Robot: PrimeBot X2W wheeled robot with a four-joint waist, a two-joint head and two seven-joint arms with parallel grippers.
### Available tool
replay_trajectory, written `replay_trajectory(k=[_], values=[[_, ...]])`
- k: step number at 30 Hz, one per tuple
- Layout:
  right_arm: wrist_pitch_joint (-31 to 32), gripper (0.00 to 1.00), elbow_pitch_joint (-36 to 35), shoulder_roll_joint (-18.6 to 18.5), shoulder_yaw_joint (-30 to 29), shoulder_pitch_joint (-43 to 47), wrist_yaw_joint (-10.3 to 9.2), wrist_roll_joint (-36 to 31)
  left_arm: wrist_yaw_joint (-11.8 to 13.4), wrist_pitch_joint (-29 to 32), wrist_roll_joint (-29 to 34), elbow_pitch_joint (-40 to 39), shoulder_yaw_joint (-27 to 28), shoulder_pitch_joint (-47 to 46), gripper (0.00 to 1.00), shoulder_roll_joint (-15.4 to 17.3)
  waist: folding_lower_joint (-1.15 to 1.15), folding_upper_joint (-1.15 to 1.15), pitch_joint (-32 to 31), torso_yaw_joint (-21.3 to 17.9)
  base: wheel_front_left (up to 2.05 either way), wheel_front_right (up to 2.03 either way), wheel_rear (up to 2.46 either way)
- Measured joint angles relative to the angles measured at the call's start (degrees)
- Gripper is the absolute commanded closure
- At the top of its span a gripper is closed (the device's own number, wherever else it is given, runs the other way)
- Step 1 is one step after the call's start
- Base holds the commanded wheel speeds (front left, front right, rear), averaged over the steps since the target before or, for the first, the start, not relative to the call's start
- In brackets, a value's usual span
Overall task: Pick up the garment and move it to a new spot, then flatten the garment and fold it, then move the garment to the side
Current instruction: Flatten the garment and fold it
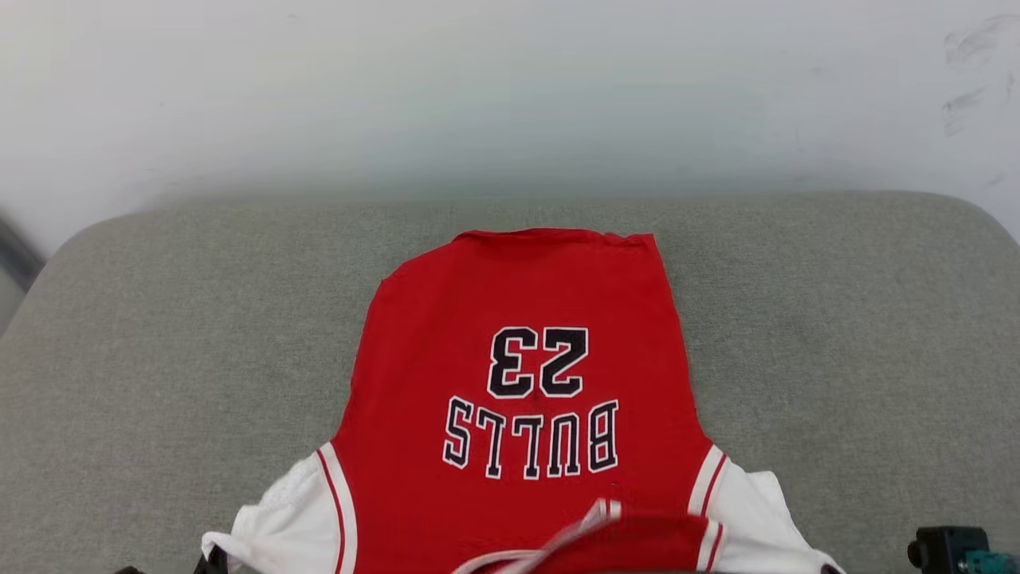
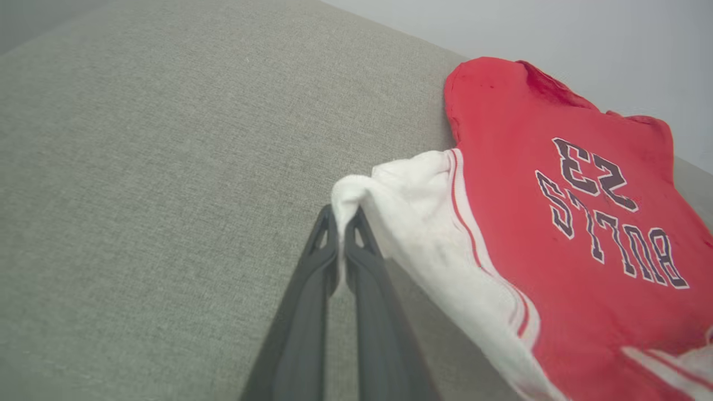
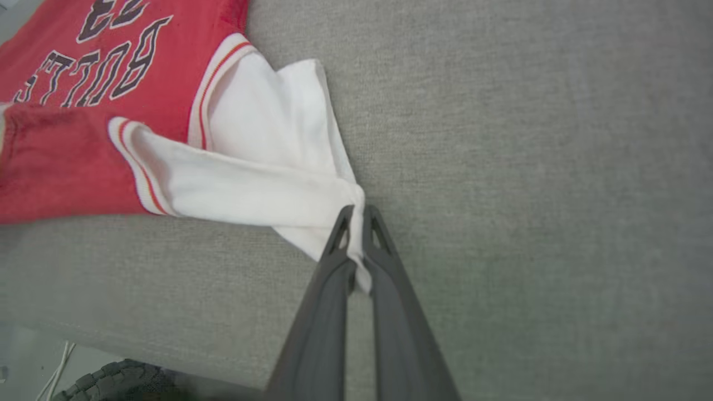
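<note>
**Student:** What appears at the left?

**Tutor:** The left gripper [image 2: 341, 214], its two dark fingers pressed together on the tip of the white left-hand sleeve [image 2: 401, 206] of the garment [image 1: 518, 375]. The pinched sleeve is drawn out sideways over the grey fabric surface [image 1: 159, 319].

**Student:** And in the middle?

**Tutor:** The garment's red body lies flat on the grey surface towards its near edge, with the print facing up. "BULLS 23" reads upside down in the head view. The hem is on the far side and the sleeves are on the near side. A red flap with striped trim is folded over the near part of the body.

**Student:** At the right?

**Tutor:** The right gripper [image 3: 356, 214] has its jaws closed on the bunched end of the white right-hand sleeve [image 3: 262, 184], and a scrap of cloth hangs between the fingers. Below the surface's edge, the right wrist view shows a dark treaded tyre [image 3: 111, 379]. A dark-and-teal part [image 1: 952, 550] sits in the head view's lower right corner.
</note>
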Motion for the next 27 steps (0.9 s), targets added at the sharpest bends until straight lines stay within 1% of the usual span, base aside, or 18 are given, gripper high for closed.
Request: replay_trajectory(k=[1,2,3,4,5,7,10,12,14,17,21,24,27], values=[[1.5,1.0,-1.6,1.3,-1.3,1.5,0.0,-1.1,0.5,0.2,0.0,-0.7,-0.1,0.9,1.0,-0.1,0.0,0.0,-0.1,0.0,0.0,0.0,0.0],[3.2,0.94,-3.0,2.3,-2.3,2.8,-0.01,-2.3,0.8,0.2,0.0,-1.3,-0.2,1.5,1.0,-0.1,0.0,0.0,-0.1,0.0,0.0,0.0,0.0],[4.4,0.76,-4.7,3.4,-3.1,4.0,-0.01,-3.3,1.0,0.2,0.0,-1.8,-0.2,2.1,1.0,-0.1,0.0,0.0,-0.2,0.0,0.0,0.0,0.0],[5.2,0.46,-6.1,4.5,-3.9,4.6,-0.01,-4.0,1.4,0.1,0.1,-2.3,-0.3,2.5,1.0,-0.1,0.0,0.0,-0.2,0.0,0.0,0.0,0.0],[6.0,0.0,-7.5,5.2,-4.7,5.0,-0.01,-4.9,1.4,0.1,0.3,-3.0,-0.6,2.6,1.0,-0.3,0.0,0.0,-0.1,0.1,0.0,0.0,0.0],[6.2,0.0,-10.5,6.2,-6.0,5.0,-0.01,-6.1,1.4,-0.1,1.2,-4.3,-1.4,2.3,1.0,-0.3,0.01,0.0,0.0,0.4,0.0,0.0,0.0],[4.5,0.0,-13.6,7.3,-8.7,2.4,-0.01,-7.6,1.4,-0.2,2.8,-6.4,-2.7,0.6,1.0,-0.3,0.01,0.0,0.5,0.8,0.0,0.0,0.0],[3.7,0.0,-14.2,7.9,-10.0,-1.8,-0.02,-7.9,1.5,-0.3,4.0,-8.3,-3.5,-1.4,1.0,-0.4,0.01,0.0,1.3,0.9,0.0,0.0,0.0],[2.7,0.0,-13.2,8.5,-10.7,-6.6,-0.01,-7.8,1.6,-0.3,5.2,-10.1,-4.1,-3.6,1.0,-0.5,0.02,0.0,2.5,0.9,0.0,0.0,0.0],[2.3,0.0,-8.1,7.9,-12.2,-14.8,-0.02,-7.4,1.5,-0.6,6.6,-12.4,-5.0,-6.6,1.0,-0.6,0.03,0.0,4.7,1.3,0.0,0.0,0.0],[3.7,0.0,0.2,5.3,-12.4,-27.3,-0.02,-6.0,0.9,-1.1,8.8,-15.3,-6.2,-11.1,1.0,-0.6,0.03,0.0,8.3,2.4,0.0,0.0,0.0],[6.7,0.0,6.5,3.1,-10.2,-36.8,-0.01,-6.0,0.3,-1.4,10.0,-17.2,-6.9,-14.2,1.0,-0.7,0.03,0.0,11.6,3.4,0.0,0.0,0.0],[9.5,0.0,12.3,1.5,-7.9,-45.1,-0.02,-6.4,-1.1,-1.4,11.1,-18.0,-8.0,-17.7,1.0,-0.7,0.04,0.0,15.1,4.6,0.0,0.0,0.0]])
